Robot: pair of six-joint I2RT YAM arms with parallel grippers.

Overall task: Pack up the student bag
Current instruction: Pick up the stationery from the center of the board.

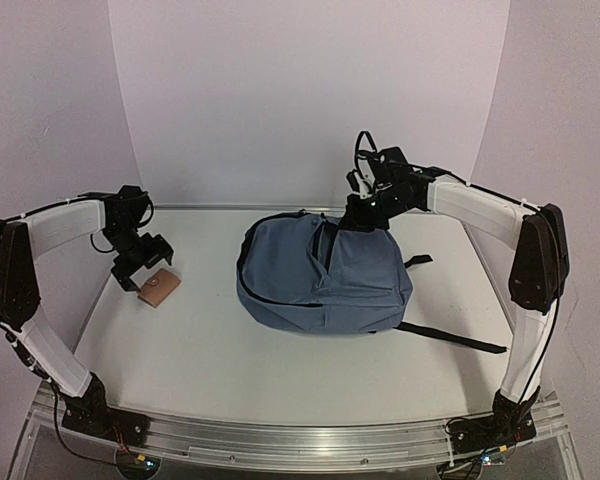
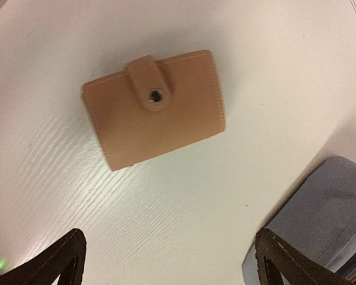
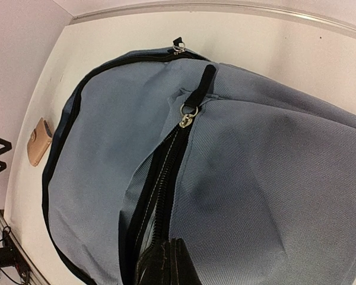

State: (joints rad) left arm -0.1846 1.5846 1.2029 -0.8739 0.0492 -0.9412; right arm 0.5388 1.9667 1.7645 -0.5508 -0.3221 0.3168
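The student bag (image 1: 320, 275), a slate-blue backpack, lies in the middle of the table with its front zipper (image 3: 166, 172) partly parted. My right gripper (image 1: 365, 215) is at the bag's far top edge. Its fingers (image 3: 166, 264) are shut on the black zipper edge there, and the fabric rises toward them. A tan snap wallet (image 1: 160, 288) lies flat on the table left of the bag. My left gripper (image 1: 140, 268) hovers just beside and above the wallet (image 2: 154, 107), open wide, with nothing between its fingertips (image 2: 59, 261).
Black straps (image 1: 450, 338) trail from the bag toward the right front of the table. A silver zipper pull (image 3: 187, 116) hangs at the top of the parted zipper. The bag lies well to the right of my left gripper. White walls stand behind and beside the table.
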